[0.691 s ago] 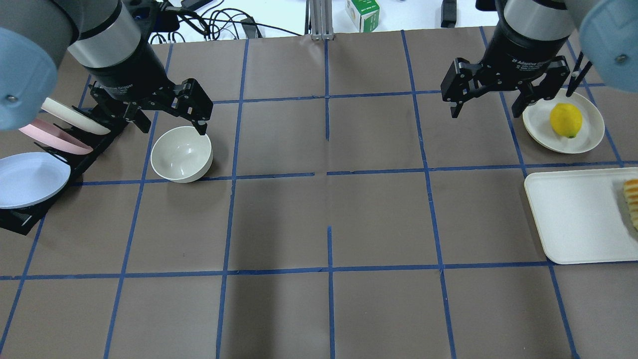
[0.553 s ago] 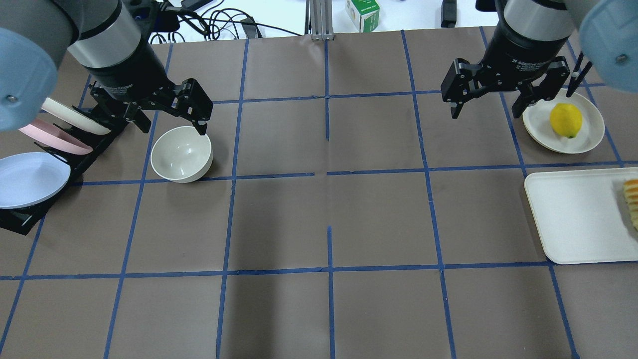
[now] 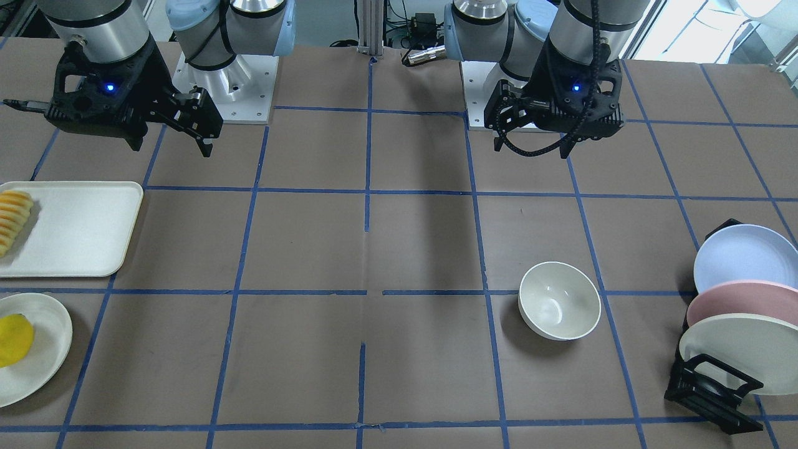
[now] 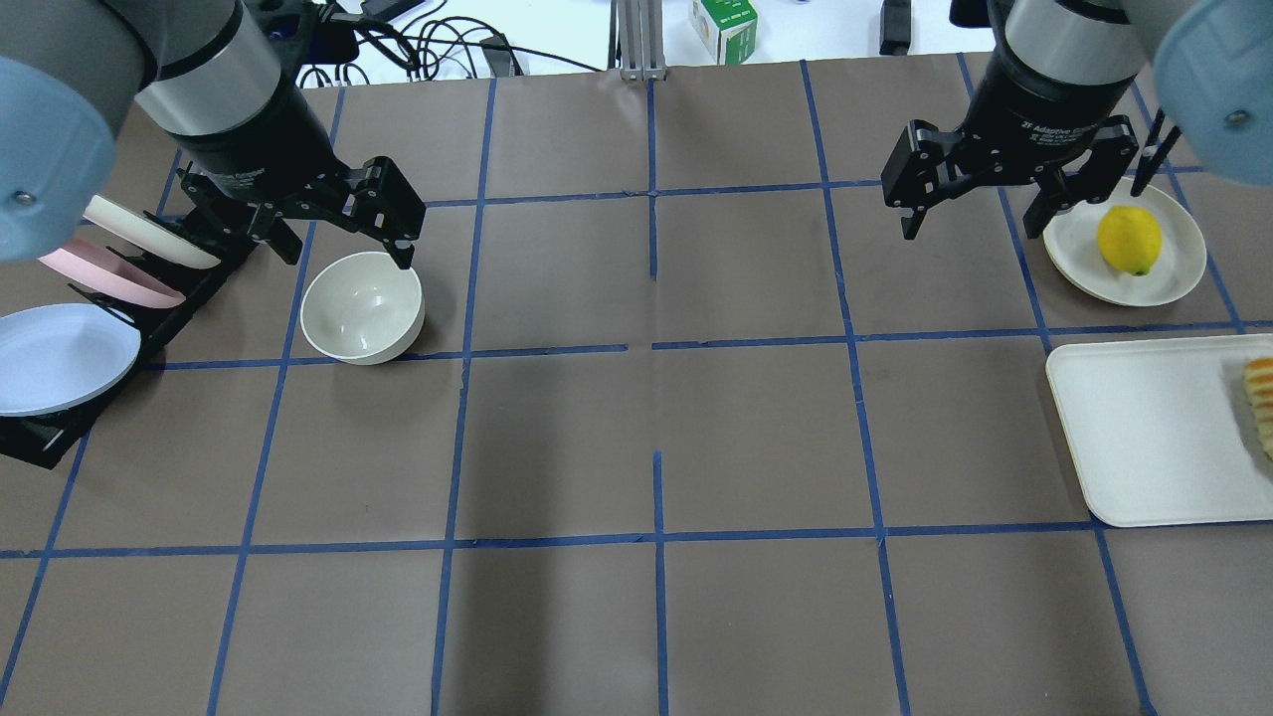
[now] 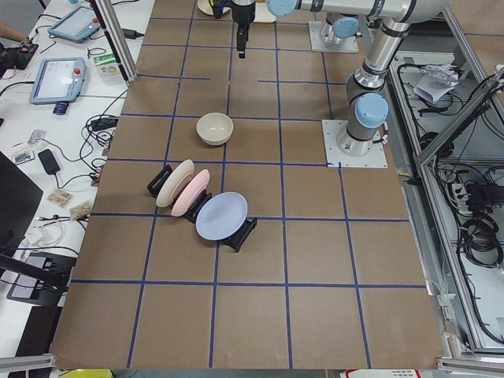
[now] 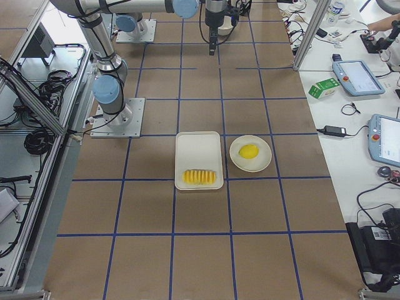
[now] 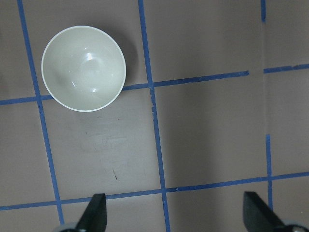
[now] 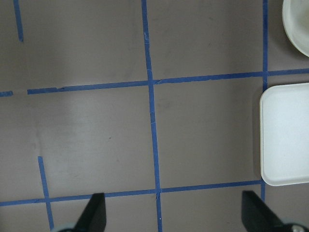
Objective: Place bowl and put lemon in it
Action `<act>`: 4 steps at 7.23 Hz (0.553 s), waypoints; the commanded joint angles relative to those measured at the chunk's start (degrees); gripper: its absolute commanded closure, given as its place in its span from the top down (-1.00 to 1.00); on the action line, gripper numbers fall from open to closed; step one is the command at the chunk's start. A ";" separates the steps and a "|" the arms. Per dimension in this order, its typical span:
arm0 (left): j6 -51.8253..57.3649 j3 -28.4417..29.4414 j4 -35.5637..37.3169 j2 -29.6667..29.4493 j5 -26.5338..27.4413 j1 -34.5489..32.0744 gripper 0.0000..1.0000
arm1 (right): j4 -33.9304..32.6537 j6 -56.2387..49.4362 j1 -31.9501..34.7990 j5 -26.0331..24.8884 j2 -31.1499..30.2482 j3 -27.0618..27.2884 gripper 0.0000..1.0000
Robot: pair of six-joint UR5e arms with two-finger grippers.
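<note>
Cream-white bowl (image 4: pixel 362 308) is sitting upright & empty on the desk toward its left edge, so placing is looking done & the lemon (image 4: pixel 1129 239) is prob. the step in hand. It's lying on a small round plate (image 4: pixel 1179 273) by the desk's right edge. Right claw (image 4: pixel 973 227) is hanging spread wide & empty high above the desk, well away from that plate, not over the fruit yet. To do it well it's needing to centre over the lemon, straddle the short axis w/ fingers clearing the plate rim, & squeeze gently b/c the round skin is likely rolling. Left claw (image 4: pixel 343 249) is hovering spread & empty, high & near the bowl, poss. crowding the drop. Plate rack (image 4: pixel 189 288) is standing just beside the bowl; tray (image 4: pixel 1144 428) w/ sliced pieces (image 4: pixel 1261 403) is lying next to the lemon's plate
</note>
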 commanded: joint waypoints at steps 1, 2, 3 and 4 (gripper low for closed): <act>0.04 0.00 0.07 0.00 -0.01 0.02 1.00 | -0.04 -1.75 -1.56 -0.33 0.63 0.18 1.00; 0.04 -0.09 0.07 0.00 -0.01 0.10 1.00 | -0.13 -2.99 -3.75 -0.42 1.15 0.88 1.00; 0.13 0.08 0.07 0.00 0.07 0.63 1.00 | -0.13 -3.09 -6.55 0.10 1.42 1.23 1.00; 0.22 -0.09 0.07 0.00 0.34 1.07 1.00 | -0.21 -3.35 -7.62 0.37 1.42 1.58 1.00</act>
